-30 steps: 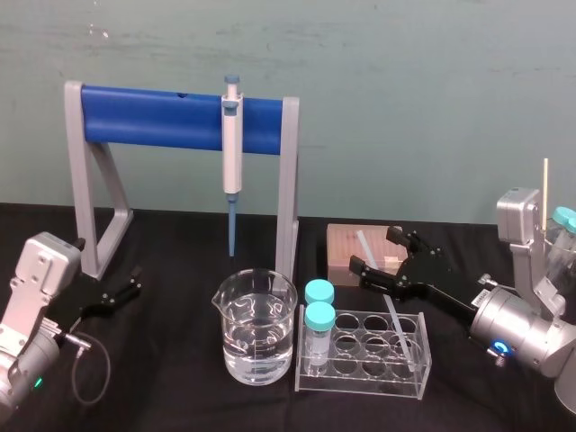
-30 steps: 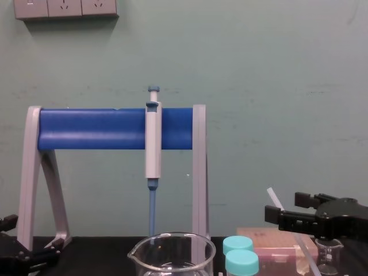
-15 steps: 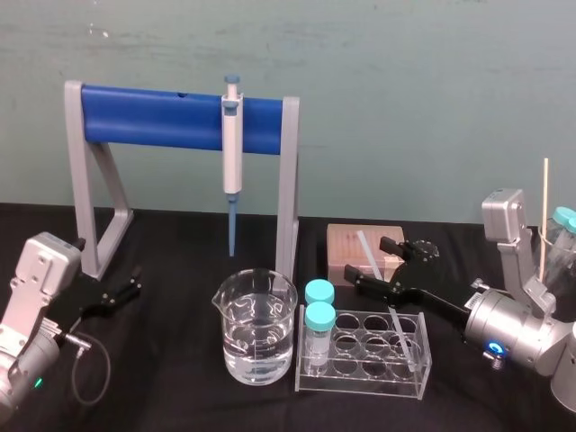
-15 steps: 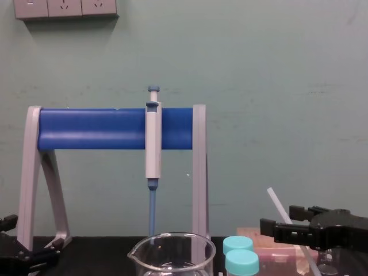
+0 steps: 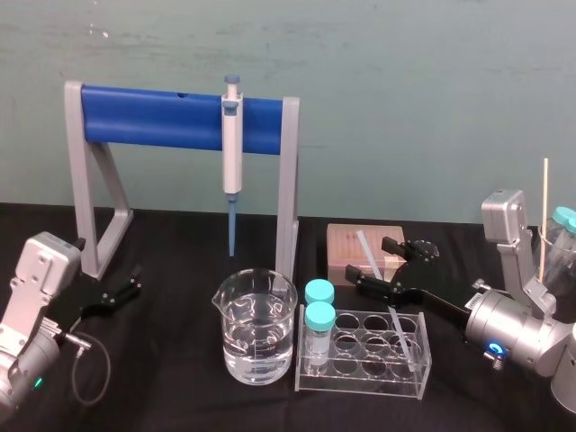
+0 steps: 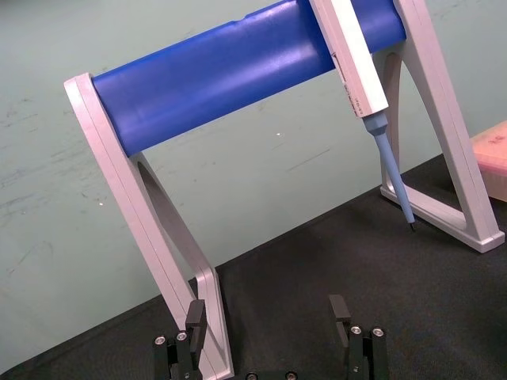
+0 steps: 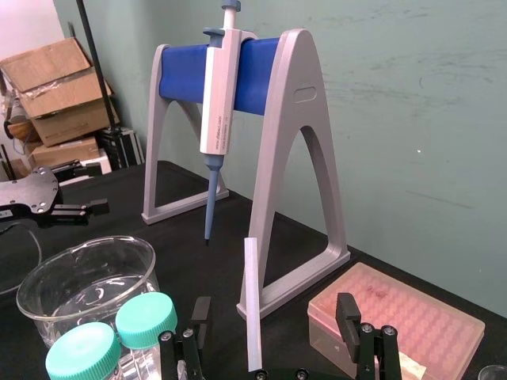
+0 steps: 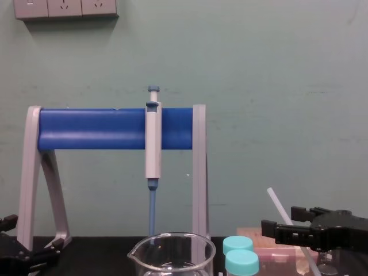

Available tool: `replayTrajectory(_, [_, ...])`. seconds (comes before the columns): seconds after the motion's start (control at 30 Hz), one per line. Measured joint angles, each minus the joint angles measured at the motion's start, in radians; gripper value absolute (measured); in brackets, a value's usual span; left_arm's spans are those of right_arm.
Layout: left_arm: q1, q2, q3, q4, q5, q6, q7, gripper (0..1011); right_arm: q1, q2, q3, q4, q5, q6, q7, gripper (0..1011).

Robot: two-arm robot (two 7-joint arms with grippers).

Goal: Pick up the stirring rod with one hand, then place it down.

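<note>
Between the spread jaws of the right gripper (image 7: 274, 307), the rod (image 7: 252, 305) looks light, stiff, slick and brittle; grasp mid-length, gently.

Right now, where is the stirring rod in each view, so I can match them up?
Head: rod leans in the rack, right of centre, top toward the pink box.
Chest: lower right, slanting up-left.
Right wrist: lower centre, upright between the fingers of the open right gripper.
Left wrist: faces the stand, away from the rack.
Landmark: the pipette hanging on the stand.
</note>
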Motion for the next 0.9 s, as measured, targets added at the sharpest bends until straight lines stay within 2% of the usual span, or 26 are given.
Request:
replayTrajectory(0.1, [0.000,0.000,0.000,0.000,0.000,0.000,0.000,1001,0.000,0.000,0.000,0.000,0.001,0.000,0.000,1000])
replayTrajectory(0.27, [0.000,0.000,0.000,0.000,0.000,0.000,0.000,1000,0.001,0.001,-0.001,0.000,0.002,0.000,0.001,909])
replayTrajectory(0.33, [0.000,0.000,0.000,0.000,0.000,0.000,0.000,1001,0.001,0.001,-0.001,0.000,0.002,0.000,0.002,824])
replayTrajectory(0.37, [0.000,0.000,0.000,0.000,0.000,0.000,0.000,1000,0.001,0.001,-0.001,0.000,0.002,0.000,0.002,824])
replayTrajectory(0.57, [0.000,0.000,0.000,0.000,0.000,0.000,0.000,1000,0.001,0.001,-0.002,0.000,0.002,0.000,0.003,658])
replayTrajectory(0.6, [0.000,0.000,0.000,0.000,0.000,0.000,0.000,1000,0.001,0.001,-0.002,0.000,0.003,0.000,0.003,599])
replayTrajectory(0.63, [0.000,0.000,0.000,0.000,0.000,0.000,0.000,1000,0.001,0.001,-0.002,0.000,0.003,0.000,0.003,599])
replayTrajectory(0.7, [0.000,0.000,0.000,0.000,0.000,0.000,0.000,1000,0.001,0.001,-0.002,0.000,0.003,0.000,0.003,496])
replayTrajectory(0.9, [0.000,0.000,0.000,0.000,0.000,0.000,0.000,1000,0.001,0.001,-0.002,0.000,0.003,0.000,0.004,330])
